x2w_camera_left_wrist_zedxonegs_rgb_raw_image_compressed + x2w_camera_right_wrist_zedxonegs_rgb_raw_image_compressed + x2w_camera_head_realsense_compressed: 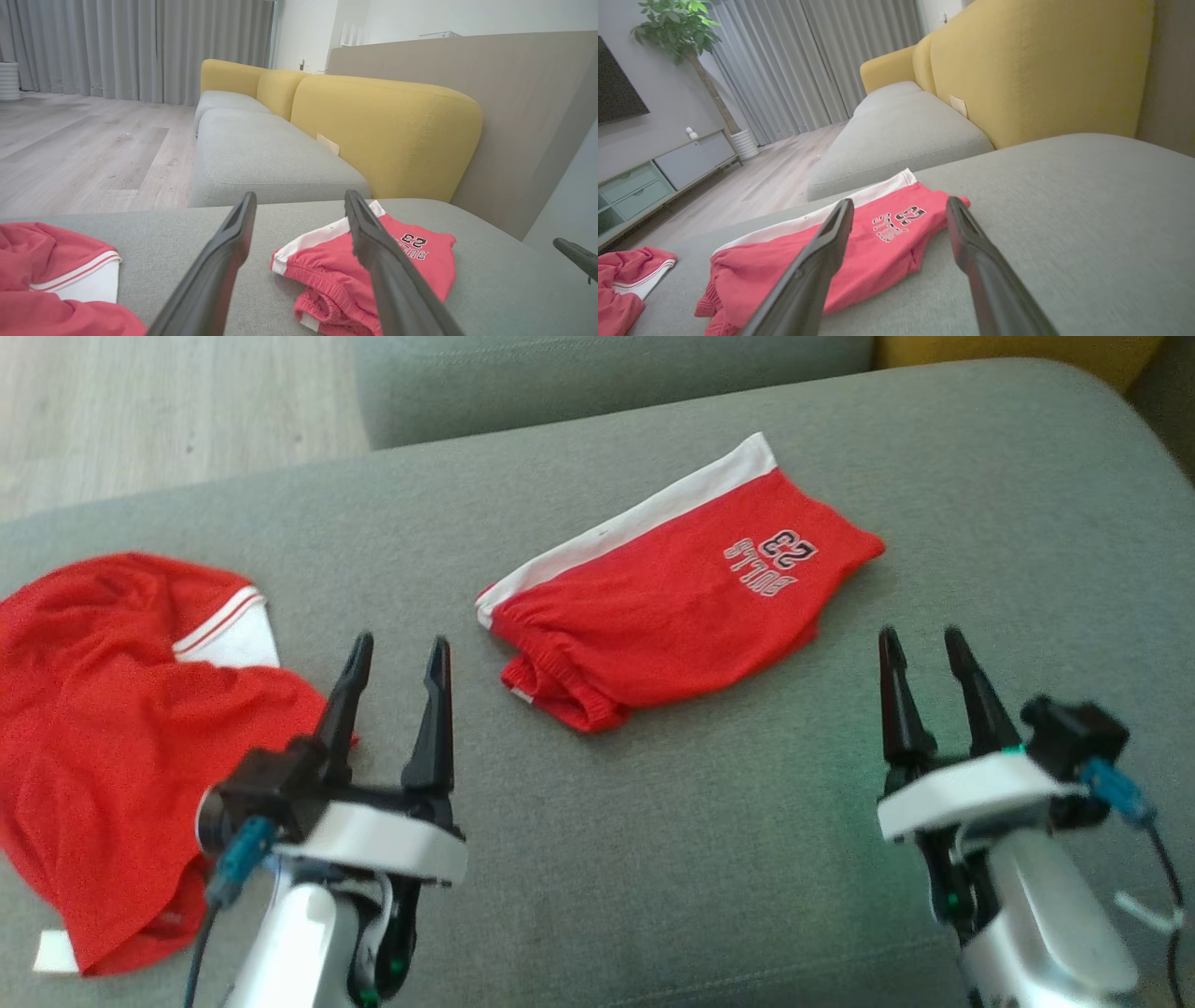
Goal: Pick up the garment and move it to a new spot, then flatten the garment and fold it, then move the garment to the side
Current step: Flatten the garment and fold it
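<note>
Both end effectors empty over the sofa seat, first pick-up not yet begun.

The garment (112, 728), a red mesh shirt showing one white sleeve (233, 639) with striped trim, lies crumpled well to the left of the red shorts (672, 616), which sit folded mid-cushion on the grey sofa seat (653, 859) and carry a small "BULLS 23" print. The left end effector (400, 649) is near the shorts' left side, its fingers spread and holding nothing, just beside the shirt's edge. The right end effector (920, 639) is to the shorts' right, likewise spread and empty. By my reading the step in hand is the opening grasp. The next move calls for the right arm to come down onto the shorts' right end and pinch a firm fold before lifting.
</note>
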`<state>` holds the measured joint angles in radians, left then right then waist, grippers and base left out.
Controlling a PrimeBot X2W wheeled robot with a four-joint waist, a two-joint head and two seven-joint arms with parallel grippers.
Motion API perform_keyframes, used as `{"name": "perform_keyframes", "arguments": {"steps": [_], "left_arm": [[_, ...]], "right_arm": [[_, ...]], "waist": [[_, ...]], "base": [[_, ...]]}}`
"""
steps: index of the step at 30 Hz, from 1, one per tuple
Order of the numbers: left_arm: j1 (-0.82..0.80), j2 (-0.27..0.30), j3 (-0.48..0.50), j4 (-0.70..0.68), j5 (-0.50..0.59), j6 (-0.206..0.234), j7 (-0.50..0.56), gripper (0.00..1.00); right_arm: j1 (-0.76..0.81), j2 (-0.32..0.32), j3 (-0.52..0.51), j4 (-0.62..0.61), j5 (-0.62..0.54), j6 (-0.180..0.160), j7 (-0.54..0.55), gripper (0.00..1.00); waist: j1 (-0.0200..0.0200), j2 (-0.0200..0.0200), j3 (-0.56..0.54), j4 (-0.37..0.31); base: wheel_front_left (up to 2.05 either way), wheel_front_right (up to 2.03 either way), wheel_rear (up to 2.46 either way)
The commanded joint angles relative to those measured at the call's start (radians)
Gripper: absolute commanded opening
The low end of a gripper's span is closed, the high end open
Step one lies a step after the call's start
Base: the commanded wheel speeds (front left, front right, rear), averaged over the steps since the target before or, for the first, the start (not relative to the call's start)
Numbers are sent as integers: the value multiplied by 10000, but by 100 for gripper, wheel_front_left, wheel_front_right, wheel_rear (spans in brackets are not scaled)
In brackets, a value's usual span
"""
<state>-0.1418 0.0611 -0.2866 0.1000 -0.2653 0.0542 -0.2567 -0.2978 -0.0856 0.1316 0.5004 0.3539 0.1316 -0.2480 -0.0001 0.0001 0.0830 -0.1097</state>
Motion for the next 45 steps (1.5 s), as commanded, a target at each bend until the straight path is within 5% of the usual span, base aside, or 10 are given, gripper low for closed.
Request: {"name": "perform_keyframes", "arguments": {"steps": [1,13,20,31,45], "left_arm": [[-142,11,408,-415,181,-104,-51,100],[-81,-104,393,-568,330,-364,-51,100],[-485,-106,-72,-502,330,-394,-51,100],[-927,-107,-640,-345,199,-320,-51,100],[-1420,-108,-1167,-431,-1,-57,-51,100]], "right_arm": [[-45,150,28,-522,-168,-9,-112,100],[207,347,-702,-1365,-812,-9,685,100],[-683,351,-1585,-759,493,-9,1604,100],[-3032,353,-3368,2521,2354,-9,3166,100],[-5849,56,-5092,6578,683,-9,3509,100]], "waist": [[1,-1,-140,-125],[1,-1,16,62],[1,-1,606,635],[1,-1,1513,1610],[1,-1,2373,2180]], "base": [[0,0,0],[0,0,0],[0,0,0],[0,0,0],[0,0,0]]}}
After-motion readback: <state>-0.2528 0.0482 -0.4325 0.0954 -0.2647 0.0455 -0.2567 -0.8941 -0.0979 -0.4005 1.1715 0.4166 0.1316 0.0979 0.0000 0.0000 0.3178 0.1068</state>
